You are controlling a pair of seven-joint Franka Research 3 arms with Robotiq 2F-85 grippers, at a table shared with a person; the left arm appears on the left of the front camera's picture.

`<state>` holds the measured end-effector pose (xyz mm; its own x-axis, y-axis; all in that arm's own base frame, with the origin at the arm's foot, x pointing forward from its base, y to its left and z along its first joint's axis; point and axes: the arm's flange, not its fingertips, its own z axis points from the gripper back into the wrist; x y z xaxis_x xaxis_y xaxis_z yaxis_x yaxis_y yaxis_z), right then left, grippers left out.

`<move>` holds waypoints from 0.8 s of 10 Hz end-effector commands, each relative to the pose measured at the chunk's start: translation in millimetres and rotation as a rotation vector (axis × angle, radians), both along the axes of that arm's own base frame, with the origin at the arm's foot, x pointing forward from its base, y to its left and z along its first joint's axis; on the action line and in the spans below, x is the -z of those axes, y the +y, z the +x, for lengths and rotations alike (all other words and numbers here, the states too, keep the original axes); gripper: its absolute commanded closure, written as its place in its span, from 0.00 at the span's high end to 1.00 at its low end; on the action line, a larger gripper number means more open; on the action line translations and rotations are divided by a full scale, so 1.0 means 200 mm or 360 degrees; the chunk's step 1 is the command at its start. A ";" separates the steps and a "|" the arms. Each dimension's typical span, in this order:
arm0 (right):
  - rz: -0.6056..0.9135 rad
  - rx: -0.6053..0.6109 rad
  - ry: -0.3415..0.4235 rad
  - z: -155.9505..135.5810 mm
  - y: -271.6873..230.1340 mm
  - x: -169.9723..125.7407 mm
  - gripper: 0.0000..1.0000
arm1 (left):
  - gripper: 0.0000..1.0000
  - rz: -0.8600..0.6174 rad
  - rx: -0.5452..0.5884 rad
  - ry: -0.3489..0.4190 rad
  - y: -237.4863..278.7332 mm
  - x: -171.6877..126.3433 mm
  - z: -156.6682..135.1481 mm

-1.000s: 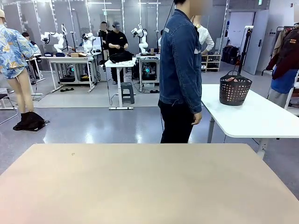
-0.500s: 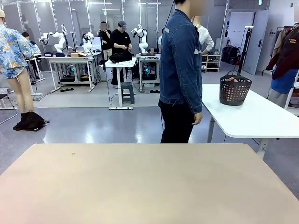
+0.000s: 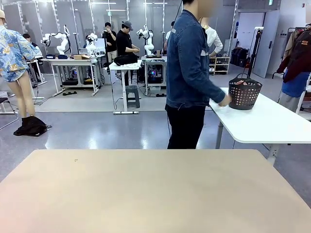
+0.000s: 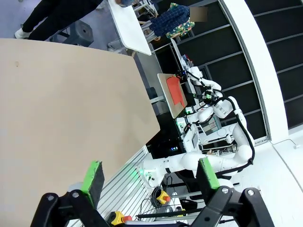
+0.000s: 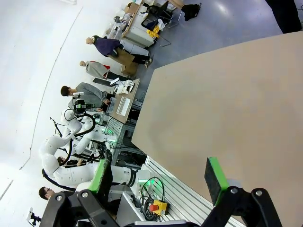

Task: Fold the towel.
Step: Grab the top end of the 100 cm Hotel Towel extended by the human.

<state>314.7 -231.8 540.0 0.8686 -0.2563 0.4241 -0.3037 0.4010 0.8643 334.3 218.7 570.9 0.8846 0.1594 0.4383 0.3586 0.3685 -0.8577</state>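
The towel is out of view. A person in a denim jacket [image 3: 189, 63] stands at the far side of the beige table [image 3: 155, 189], turned to the right, with a hand [image 3: 224, 101] stretched to the dark basket [image 3: 244, 92]. Something reddish shows over the basket's rim; I cannot tell what it is. In the left wrist view my left gripper [image 4: 151, 176] stands open over the beige table's edge [image 4: 71, 109], nothing between its green pads [image 4: 93, 174]. My right gripper [image 5: 158, 176] is open too, with nothing between its fingers, near the table's edge [image 5: 227, 109].
The basket stands on a white side table [image 3: 267, 124] at the back right, beyond the beige table. A grey floor gap lies between the two tables. Other work tables and people stand far behind.
The person's arm, hanging at the side before, has risen and reached right to the dark basket. The beige table top looks the same.
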 end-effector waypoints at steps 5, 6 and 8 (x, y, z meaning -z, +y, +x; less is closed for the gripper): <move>0.0016 -0.0007 -0.0034 0.00 -0.01 -0.01 1.00 | 1.00 -0.0007 0.0018 -0.0023 0.00 0.00 0.00; 0.0016 -0.0007 -0.0034 0.00 -0.01 -0.01 1.00 | 1.00 -0.0007 0.0018 -0.0023 0.00 0.00 0.00; 0.0016 -0.0007 -0.0034 0.00 -0.01 -0.01 1.00 | 1.00 -0.0007 0.0018 -0.0023 0.00 0.00 0.00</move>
